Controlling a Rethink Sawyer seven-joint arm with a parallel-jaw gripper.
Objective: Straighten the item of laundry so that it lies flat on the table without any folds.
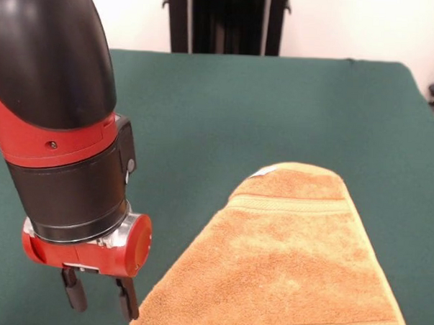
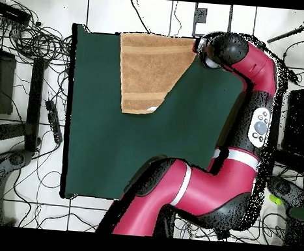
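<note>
Front view: nearest the camera, one orange-tan towel (image 1: 292, 266) lies on the green bench (image 1: 226, 112), running off the bench's near edge at the bottom of the frame. Its far end narrows to a rounded tip with a small white label (image 1: 263, 171) at the far-left side. One woven stripe band crosses below that tip, a second runs along the bottom edge. The left side slants diagonally, suggesting a corner folded under or over. The arm (image 1: 53, 112) descends steeply at the left, wrist vertical, end effector (image 1: 99, 293) pointing down just beside the towel's left edge. Two dark fingers (image 1: 73, 289) stand apart with nothing between them: released. Contact with the towel cannot be confirmed.

Overhead view: one towel (image 2: 149, 68) sits against the bench's (image 2: 94, 152) top edge, near its middle, its right side cut diagonally. The arm (image 2: 245, 131) loops from the bottom along the right edge, with its wrist just right of the towel's upper-right corner. Cables (image 2: 37, 40) and equipment lie on the floor around the bench.
</note>
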